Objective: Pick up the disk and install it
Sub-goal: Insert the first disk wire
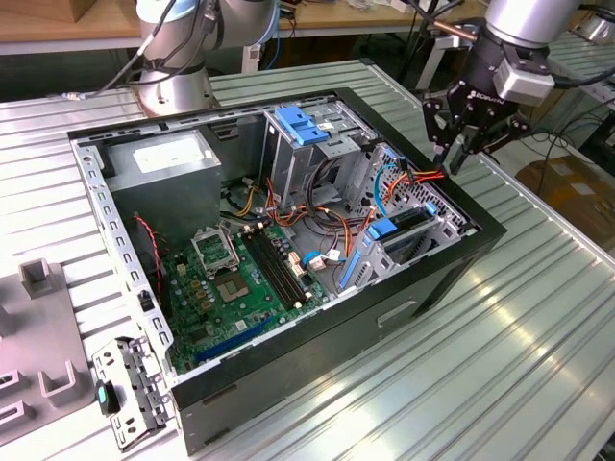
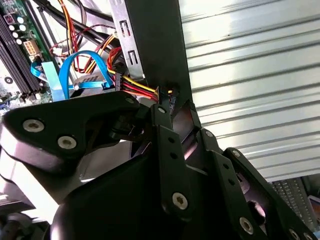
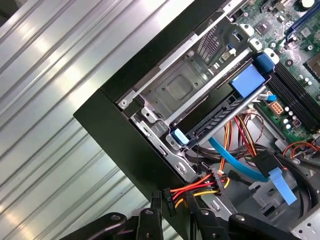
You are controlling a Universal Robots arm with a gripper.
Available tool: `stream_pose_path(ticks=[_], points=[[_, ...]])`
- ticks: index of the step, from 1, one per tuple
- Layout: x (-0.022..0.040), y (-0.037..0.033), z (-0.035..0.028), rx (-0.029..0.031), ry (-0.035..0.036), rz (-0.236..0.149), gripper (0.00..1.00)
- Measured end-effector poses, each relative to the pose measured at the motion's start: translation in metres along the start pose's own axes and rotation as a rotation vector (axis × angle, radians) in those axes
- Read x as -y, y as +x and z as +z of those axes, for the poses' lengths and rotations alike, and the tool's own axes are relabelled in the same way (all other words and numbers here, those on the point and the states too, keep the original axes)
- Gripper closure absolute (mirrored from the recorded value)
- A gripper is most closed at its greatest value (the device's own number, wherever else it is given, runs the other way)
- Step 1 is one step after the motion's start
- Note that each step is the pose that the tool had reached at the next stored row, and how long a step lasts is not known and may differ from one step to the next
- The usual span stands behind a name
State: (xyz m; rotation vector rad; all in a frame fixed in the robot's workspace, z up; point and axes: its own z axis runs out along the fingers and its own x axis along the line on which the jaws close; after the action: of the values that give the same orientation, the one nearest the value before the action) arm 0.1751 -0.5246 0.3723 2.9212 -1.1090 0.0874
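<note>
The end effector (image 1: 450, 158) is hovering over the corner of the open computer case (image 1: 317, 338) at the exterior view's right. Its fingers (image 3: 150, 220) are drawn in on either side of a black power plug (image 3: 167, 200) at the end of a bundle of red, yellow and black wires (image 3: 200, 189). It seems not to be clamped on that plug yet, though the contact itself is partly hidden, so this is a judgement. The disk (image 1: 408, 226) is not in its grasp. It is lying inside the case, apparently already seated in the metal drive cage (image 3: 175, 90) near that same corner, with its blue side bracket (image 1: 381, 229) facing the motherboard (image 1: 231, 288). A blue data cable (image 3: 235, 160) is looping just beside it. Judging from this, the picking and sliding-in part is looking finished, and the step in hand is the cabling that completes the install. That work is calling for the plug to be lined up squarely with the socket at the disk's end, with the wires kept from snagging on the cage edge or the case rim, and for a straight, gentle push rather than a twist. The case is sitting on a ribbed metal surface (image 1: 509, 375).
</note>
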Motion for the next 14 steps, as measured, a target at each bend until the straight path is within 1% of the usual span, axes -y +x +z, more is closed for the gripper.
stream_pose_path(ticks=[3,9,10,12,14], points=[[-0.0003,0.0002,0.0022,-0.0002,0.0017,-0.023,0.69],[-0.0013,0.0008,0.0051,-0.0013,0.0039,-0.049,0.69],[-0.0013,0.0008,0.0051,-0.0014,0.0040,-0.051,0.70],[-0.0013,0.0008,0.0052,-0.0013,0.0042,-0.052,0.83],[-0.0013,0.0008,0.0049,-0.0011,0.0045,-0.053,0.84]])
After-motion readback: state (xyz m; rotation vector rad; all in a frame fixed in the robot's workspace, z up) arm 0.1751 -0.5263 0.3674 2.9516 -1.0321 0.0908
